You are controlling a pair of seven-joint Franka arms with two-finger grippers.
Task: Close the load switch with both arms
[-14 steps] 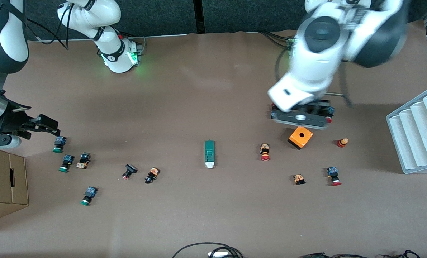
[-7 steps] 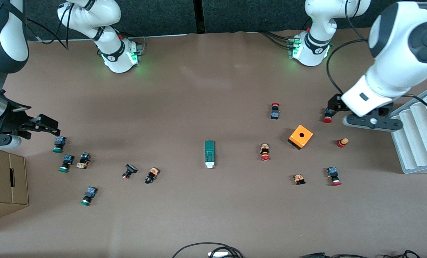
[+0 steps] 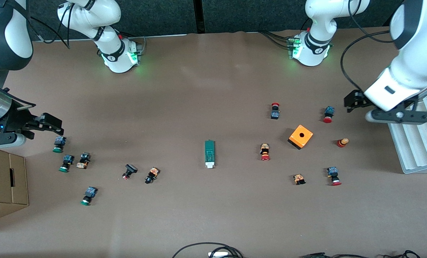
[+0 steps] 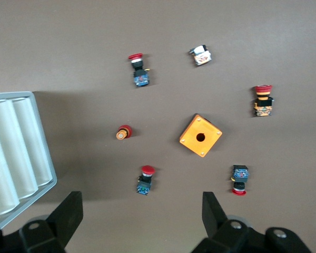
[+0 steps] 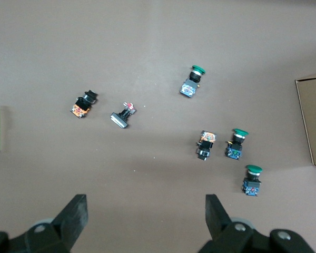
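L arm: I see it raised at its own end of the table, left gripper pointing down, fingers spread wide, holding nothing | R arm: raised at its own end, right gripper pointing down, fingers wide, holding nothing

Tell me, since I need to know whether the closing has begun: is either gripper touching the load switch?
Apart. The front view shows the load switch alone mid-table, the left gripper by the white rack and the right gripper by the green buttons, both open.
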